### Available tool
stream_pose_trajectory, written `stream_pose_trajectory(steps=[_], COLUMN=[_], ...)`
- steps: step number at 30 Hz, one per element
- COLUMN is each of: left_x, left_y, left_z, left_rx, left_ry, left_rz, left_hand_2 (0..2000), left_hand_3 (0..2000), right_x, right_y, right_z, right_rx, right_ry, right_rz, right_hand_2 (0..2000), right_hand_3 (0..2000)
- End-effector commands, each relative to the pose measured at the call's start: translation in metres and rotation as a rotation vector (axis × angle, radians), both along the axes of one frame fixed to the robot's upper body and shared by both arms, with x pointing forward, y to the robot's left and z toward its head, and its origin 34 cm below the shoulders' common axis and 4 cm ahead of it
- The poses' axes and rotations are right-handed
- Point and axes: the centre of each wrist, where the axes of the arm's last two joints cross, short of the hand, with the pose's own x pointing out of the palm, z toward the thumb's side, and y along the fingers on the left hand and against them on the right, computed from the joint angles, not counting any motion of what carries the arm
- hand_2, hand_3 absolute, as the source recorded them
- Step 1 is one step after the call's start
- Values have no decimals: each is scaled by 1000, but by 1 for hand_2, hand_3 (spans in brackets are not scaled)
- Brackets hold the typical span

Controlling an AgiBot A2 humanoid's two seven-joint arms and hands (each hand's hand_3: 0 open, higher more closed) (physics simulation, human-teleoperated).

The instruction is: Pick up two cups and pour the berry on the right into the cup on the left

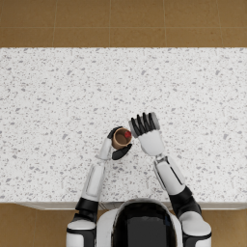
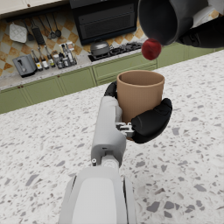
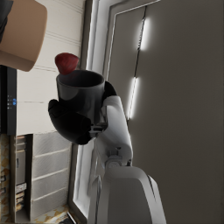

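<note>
Right, berry [image 2: 151, 48] is out of the dark cup [image 2: 162, 19] and in mid-air, just off its rim, hanging above and slightly to one side of the tan cup's [image 2: 140, 94] open mouth. In the head view a red spot shows inside the tan cup's outline [image 1: 121, 138], so from above it lines up w/ the opening, near the rim on the right-hand side.

Tan cup sits upright, long axis vertical, mouth up, gripped by the left hand [image 2: 144, 122]: dark fingers wrapped round the lower wall, thumb on the near side. Dark cup is tipped hard over, mouth facing toward the tan cup; right hand [image 3: 74, 120] is closed round its body, firm wrap, nothing loose. Right wrist view confirms it: berry perched just at the dark cup's lip [image 3: 66, 63], tan cup [image 3: 22, 35] close beside.

Key relation: berry lies between the two rims, closer to the dark one, w/ the tan mouth below. Looks like the pour is at its last beat, judging by that. Margin's thin, since the berry is near the tan rim's edge, not dead centre; a bounce off the lip could send it onto the worktop [image 1: 58, 96].

Room-wise: both cups held above the speckled worktop, near its front edge, w/ plenty of bare surface left, right and beyond. Cups near each other, can't tell if rims touch.
</note>
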Motion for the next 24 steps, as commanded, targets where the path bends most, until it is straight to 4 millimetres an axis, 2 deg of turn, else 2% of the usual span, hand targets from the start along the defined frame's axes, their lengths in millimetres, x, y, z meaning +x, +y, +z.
stream_pose_trajectory(steps=[1, 7, 8, 9, 24], left_x=[3, 2, 0, -1, -2], left_y=[0, 3, 4, 2, 4], left_z=[7, 11, 14, 4, 7], left_rx=[-11, -25, -28, -18, -25], left_ry=[-24, -37, -46, -11, -25], left_rz=[6, 22, 24, 17, 22], left_hand_2=[2000, 2000, 2000, 2000, 2000], left_hand_3=[1280, 1280, 1280, 1280, 1280], right_x=[0, 1, 1, 1, 1], right_y=[2, -2, 0, -1, -2], right_z=[8, 8, 0, 0, 0], right_rx=[4, -11, -30, -29, -27], right_ry=[-33, -52, -32, -31, -30], right_rz=[-9, -49, -44, -47, -55], right_hand_2=[2000, 2000, 2000, 2000, 2000], right_hand_3=[1280, 1280, 1280, 1280, 1280])
